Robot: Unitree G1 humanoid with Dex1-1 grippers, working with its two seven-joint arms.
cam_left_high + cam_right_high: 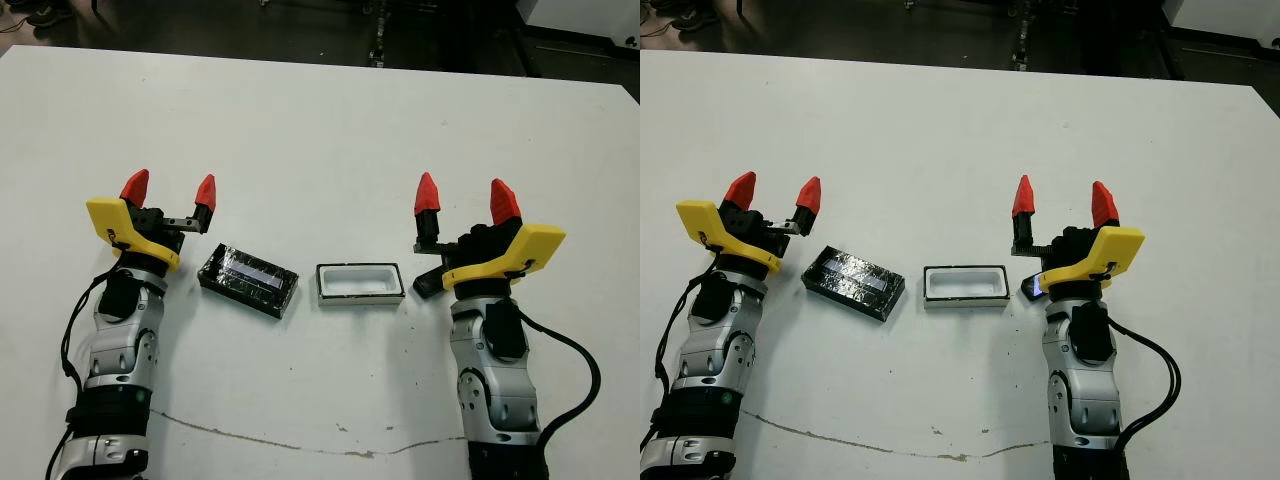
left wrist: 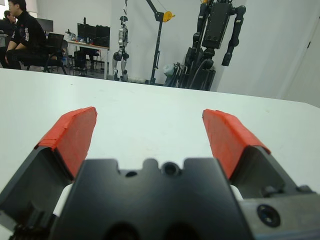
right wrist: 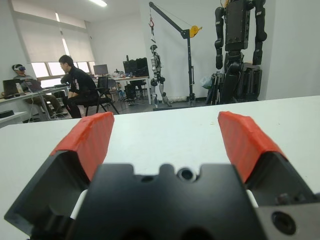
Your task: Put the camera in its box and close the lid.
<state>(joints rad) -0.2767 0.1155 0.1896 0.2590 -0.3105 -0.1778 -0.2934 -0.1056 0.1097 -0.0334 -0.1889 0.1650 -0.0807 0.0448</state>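
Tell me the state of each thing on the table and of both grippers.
box: open, empty, white inside facing up.
lid: off the box, flat on the table to its left, strip up, turned askew.
camera: outside the box, by its right end, mostly hidden under the right gripper's body.
left gripper: open, holding nothing.
right gripper: open, holding nothing.

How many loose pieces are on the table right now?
3. The lid lies by the left hand. The box sits mid-table, empty. What looks like the camera lies against the right hand, partly hidden beneath it.
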